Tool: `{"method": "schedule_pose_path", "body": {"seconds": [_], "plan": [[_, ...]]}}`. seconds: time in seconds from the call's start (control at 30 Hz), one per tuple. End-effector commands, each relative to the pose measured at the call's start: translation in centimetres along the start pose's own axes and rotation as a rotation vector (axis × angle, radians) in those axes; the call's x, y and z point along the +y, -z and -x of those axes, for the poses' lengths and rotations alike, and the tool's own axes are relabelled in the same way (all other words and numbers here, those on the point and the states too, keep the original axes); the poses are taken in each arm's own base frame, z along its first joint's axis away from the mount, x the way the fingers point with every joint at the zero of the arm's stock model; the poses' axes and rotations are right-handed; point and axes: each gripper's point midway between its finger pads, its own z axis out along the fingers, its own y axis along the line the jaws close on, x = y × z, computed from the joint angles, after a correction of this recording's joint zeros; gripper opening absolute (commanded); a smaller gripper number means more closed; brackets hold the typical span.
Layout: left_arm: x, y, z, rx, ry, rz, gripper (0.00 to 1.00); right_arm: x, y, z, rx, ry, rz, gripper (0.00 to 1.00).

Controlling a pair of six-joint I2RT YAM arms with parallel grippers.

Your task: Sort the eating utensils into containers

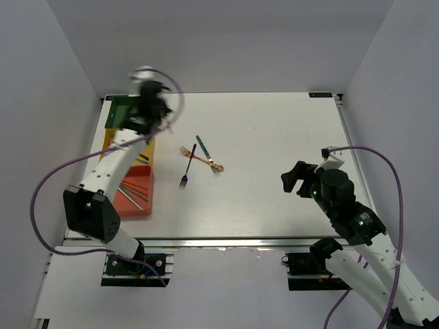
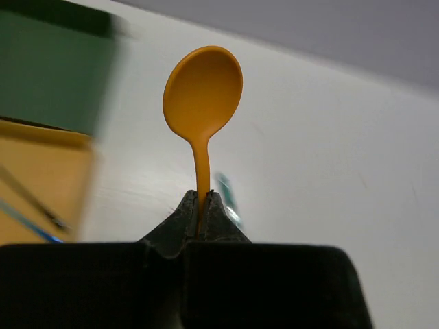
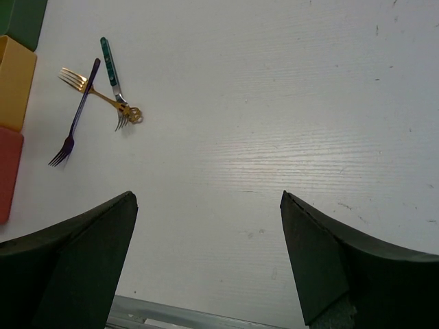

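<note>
My left gripper [image 1: 147, 103] is shut on the handle of an orange spoon [image 2: 203, 89], held up over the table's left side near the dark green tray [image 1: 115, 113] and the yellow tray [image 1: 108, 145]. In the left wrist view the spoon's bowl points away, with the green tray [image 2: 48, 75] and yellow tray [image 2: 38, 185] to its left. A purple fork [image 1: 186, 168], a gold fork [image 1: 199, 159] and a teal-handled utensil [image 1: 204, 149] lie crossed mid-table. My right gripper [image 1: 296, 179] is open and empty at the right, far from them [image 3: 206, 195].
The orange-red tray [image 1: 140, 209] at the near left holds several thin utensils. The yellow tray holds thin dark and blue pieces [image 2: 31, 202]. The right wrist view shows the three forks [image 3: 77, 116] and the tray edges [image 3: 14, 82] at its left.
</note>
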Motion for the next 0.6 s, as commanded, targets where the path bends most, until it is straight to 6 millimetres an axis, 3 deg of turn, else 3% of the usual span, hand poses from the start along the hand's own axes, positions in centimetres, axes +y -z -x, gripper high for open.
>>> {"method": "schedule_pose_path", "body": {"seconds": [0.0, 0.1, 0.13, 0.17, 0.27, 0.43, 0.57], "plan": [[17.4, 0.0, 3.2, -0.049, 0.269, 0.475, 0.0, 1.3, 0.2, 1.7, -0.048, -0.017, 0.055, 0.89], [23.2, -1.4, 3.5, -0.034, 0.349, 0.56, 0.0, 1.8, -0.1, 1.5, -0.046, -0.02, 0.078, 0.89], [23.8, -1.9, 3.7, -0.04, 0.352, 0.575, 0.0, 1.8, -0.2, 1.4, -0.042, -0.019, 0.08, 0.89], [26.4, -1.8, 4.2, -0.06, 0.38, 0.642, 0.0, 1.8, -0.3, 1.3, -0.042, -0.018, 0.081, 0.89], [29.6, -3.8, 2.1, -0.01, 0.483, 0.691, 0.0, 2.1, -0.7, 1.1, -0.029, -0.009, 0.09, 0.89], [31.0, -5.2, -1.0, 0.022, 0.556, 0.716, 0.0, 1.9, -0.9, 0.9, -0.025, 0.008, 0.082, 0.89], [31.0, -5.7, -3.3, 0.046, 0.57, 0.709, 0.09, 1.8, -1.1, 0.8, -0.024, 0.016, 0.079, 0.89]]}}
